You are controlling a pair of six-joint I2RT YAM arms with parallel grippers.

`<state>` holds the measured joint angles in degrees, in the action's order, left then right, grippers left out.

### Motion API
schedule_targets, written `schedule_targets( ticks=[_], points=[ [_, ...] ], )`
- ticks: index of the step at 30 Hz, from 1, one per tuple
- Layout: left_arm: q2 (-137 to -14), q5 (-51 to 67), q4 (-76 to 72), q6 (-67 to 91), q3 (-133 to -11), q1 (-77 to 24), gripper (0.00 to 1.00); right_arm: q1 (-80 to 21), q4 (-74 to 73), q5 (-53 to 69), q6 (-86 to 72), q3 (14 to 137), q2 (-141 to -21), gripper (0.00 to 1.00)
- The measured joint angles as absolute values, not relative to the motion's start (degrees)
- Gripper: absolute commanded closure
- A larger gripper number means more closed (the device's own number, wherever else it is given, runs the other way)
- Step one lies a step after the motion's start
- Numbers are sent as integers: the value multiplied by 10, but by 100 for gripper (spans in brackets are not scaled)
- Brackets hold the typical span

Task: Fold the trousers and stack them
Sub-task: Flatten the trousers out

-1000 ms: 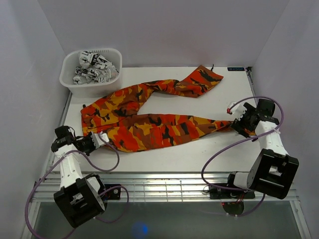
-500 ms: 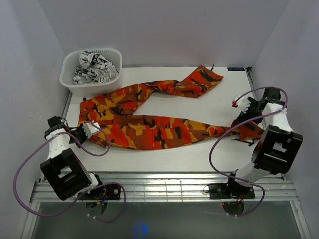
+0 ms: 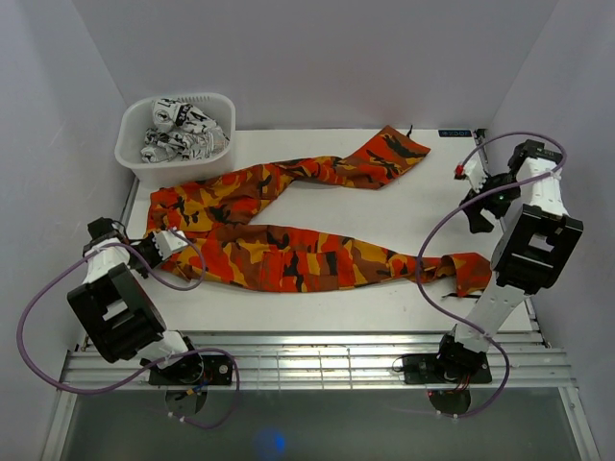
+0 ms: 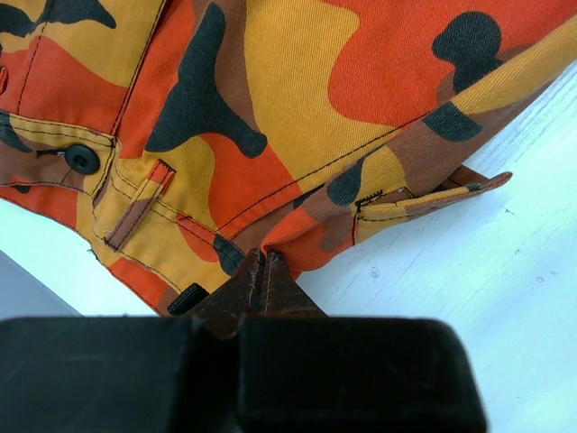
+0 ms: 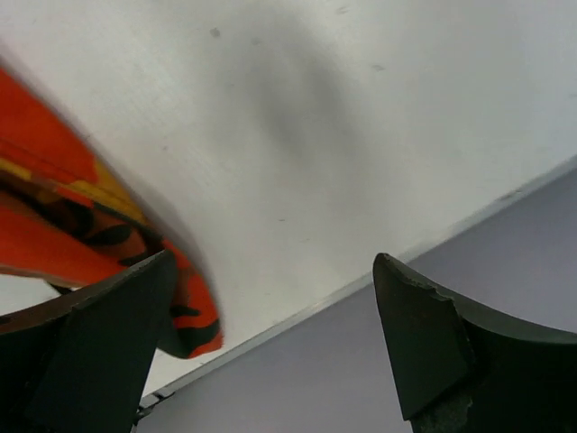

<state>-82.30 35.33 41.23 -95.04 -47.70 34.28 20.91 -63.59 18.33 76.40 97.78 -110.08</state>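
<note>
Left wrist view: the left gripper [image 4: 262, 269] pinches the trousers [image 4: 297, 108] at the waist corner, while the right gripper [image 5: 270, 271] gapes empty and ought to grip their other end squarely, cloth taut.

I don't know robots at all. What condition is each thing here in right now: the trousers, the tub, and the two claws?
trousers: unfolded, spread on the table, legs splayed apart
left gripper: shut, pinching the trousers' waist edge
right gripper: open, holding nothing, above the table's edge
basket: upright, at the far left corner, not empty
cloth: crumpled inside the basket
</note>
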Motion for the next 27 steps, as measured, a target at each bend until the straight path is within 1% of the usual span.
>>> schedule_targets(
  ticks=[4,8,9,10,11,12,14,15,16,19,20,23,27],
  points=[
    [-829,351,407,-948,-477,343,100,208,-680,166,791,870,-1084,4],
    [-837,351,401,-945,-477,343,100,204,-670,135,801,736,-1039,6],
    [-837,351,400,-944,-477,343,100,204,-658,127,801,708,-1025,9],
    [-837,351,399,-944,-477,343,100,202,-644,115,803,677,-1008,18],
    [-837,351,398,-943,-477,343,100,201,-628,103,808,646,-990,21],
    [-837,350,398,-942,-477,343,100,201,-610,93,814,615,-973,23],
    [-837,350,397,-940,-477,343,100,199,-584,75,824,569,-944,20],
    [-837,349,396,-940,-477,343,100,199,-576,67,833,549,-929,16],
    [-837,349,395,-940,-477,343,100,199,-571,60,843,534,-913,9],
    [-837,349,394,-939,-477,343,100,203,-568,59,867,527,-870,3],
    [-837,349,394,-938,-477,343,100,205,-569,62,873,534,-858,3],
    [-837,349,394,-938,-477,343,100,218,-580,80,883,590,-848,3],
    [-837,349,394,-938,-477,343,100,248,-594,103,891,690,-870,8]
  ],
)
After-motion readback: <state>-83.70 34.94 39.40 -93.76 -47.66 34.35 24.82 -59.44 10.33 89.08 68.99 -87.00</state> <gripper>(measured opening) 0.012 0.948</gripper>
